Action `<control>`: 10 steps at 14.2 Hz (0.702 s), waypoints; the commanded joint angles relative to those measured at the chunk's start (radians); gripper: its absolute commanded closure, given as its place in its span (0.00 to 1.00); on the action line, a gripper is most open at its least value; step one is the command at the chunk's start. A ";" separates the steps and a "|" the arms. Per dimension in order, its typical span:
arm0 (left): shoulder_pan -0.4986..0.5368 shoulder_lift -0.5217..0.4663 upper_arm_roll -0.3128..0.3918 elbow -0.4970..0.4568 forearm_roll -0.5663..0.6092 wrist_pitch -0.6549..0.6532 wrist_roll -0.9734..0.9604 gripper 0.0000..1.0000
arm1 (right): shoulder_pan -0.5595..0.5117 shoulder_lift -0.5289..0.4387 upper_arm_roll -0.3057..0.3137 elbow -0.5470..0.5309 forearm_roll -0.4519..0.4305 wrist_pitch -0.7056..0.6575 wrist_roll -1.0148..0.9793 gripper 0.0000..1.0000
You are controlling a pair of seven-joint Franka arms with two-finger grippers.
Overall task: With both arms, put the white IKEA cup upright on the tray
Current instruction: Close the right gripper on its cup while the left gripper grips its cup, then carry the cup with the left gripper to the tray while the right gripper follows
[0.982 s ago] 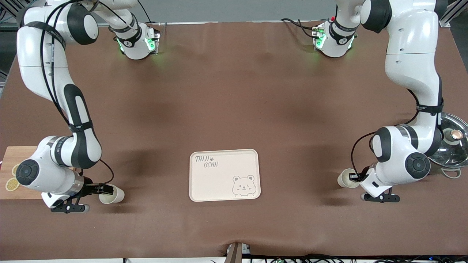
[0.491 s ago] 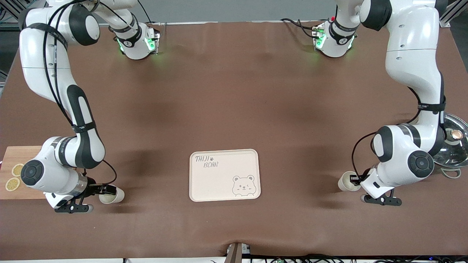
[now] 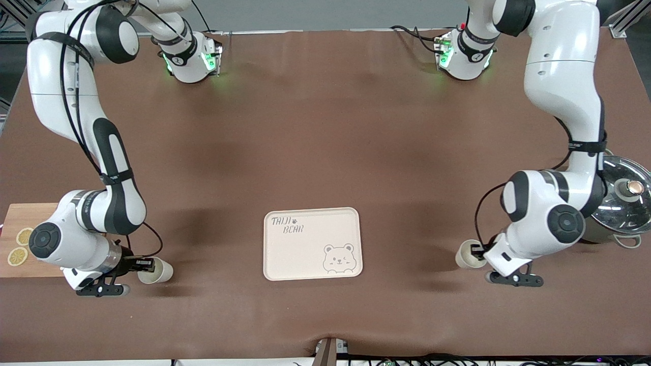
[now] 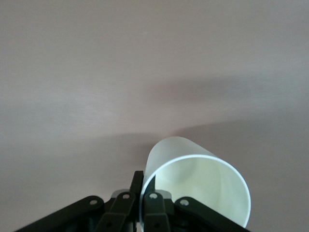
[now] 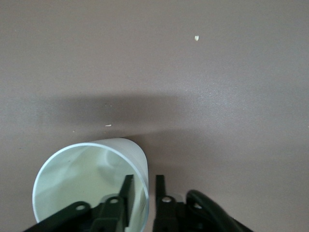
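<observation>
There are two white cups, and one is held by a gripper. One white cup (image 3: 466, 254) is at the left arm's end of the table. The left gripper (image 3: 477, 250) pinches its rim, with one finger (image 4: 152, 203) inside the cup and one outside. In the left wrist view this cup (image 4: 195, 186) looks smooth and plain, pale cream inside, and its open mouth faces the camera. In that view it lies tipped, not standing up.

The other white cup (image 3: 157, 271) is at the right arm's end of the table. The right gripper (image 3: 142, 264) is closing on its rim, one finger (image 5: 126, 193) inside and one outside. In the right wrist view this cup (image 5: 91, 181) is plain and round with a thin rim, and it is tipped too.

The tray (image 3: 312, 244) sits on the brown table (image 3: 325, 127) between the two cups, well apart from both. It is cream, with round corners and a raised edge. It has two lines of dark lettering and a grey bear face on it.

A wooden board (image 3: 20, 246) with lemon slices (image 3: 20, 246) lies near the right arm. A shiny pot lid (image 3: 623, 203) lies near the left arm.
</observation>
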 commanded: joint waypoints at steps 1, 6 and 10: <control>-0.067 -0.020 0.009 -0.008 -0.016 -0.011 -0.109 1.00 | 0.001 0.010 0.001 0.018 0.015 0.001 0.005 1.00; -0.185 -0.036 0.005 0.023 -0.021 -0.013 -0.317 1.00 | 0.001 0.010 0.003 0.018 0.017 -0.001 0.007 1.00; -0.267 -0.006 0.005 0.075 -0.031 -0.003 -0.468 1.00 | 0.000 -0.001 0.036 0.032 0.015 -0.047 0.016 1.00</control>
